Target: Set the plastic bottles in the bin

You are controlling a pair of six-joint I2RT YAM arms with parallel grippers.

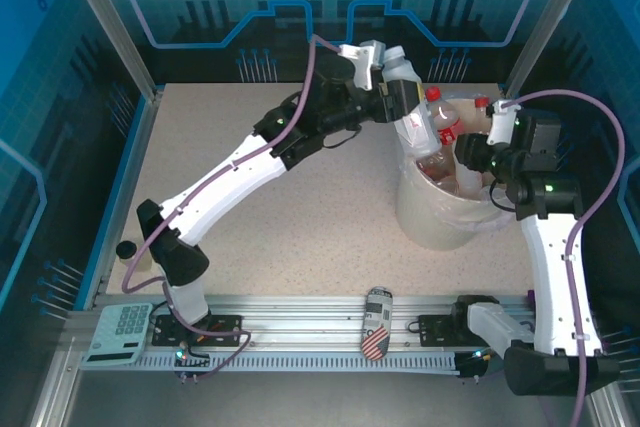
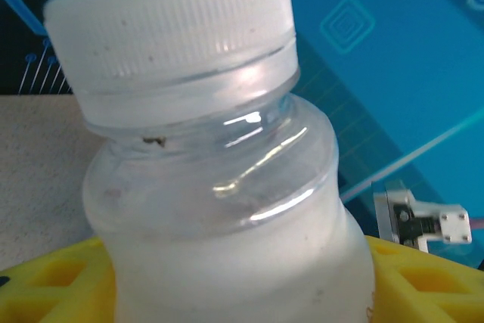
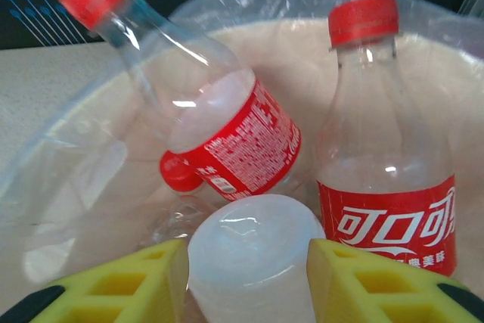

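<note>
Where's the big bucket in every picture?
Top external: the bin stands right of the middle, bottles poking out.
Right wrist: its bagged wall curves behind the red-capped bottles.
Left wrist: the white-capped bottle up close, tabletop behind it.
Shared landmark: the speckled tabletop, at the left edge in both wrist views.

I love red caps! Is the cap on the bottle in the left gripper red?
No, the cap on that bottle is plain white in the left wrist view.
</note>
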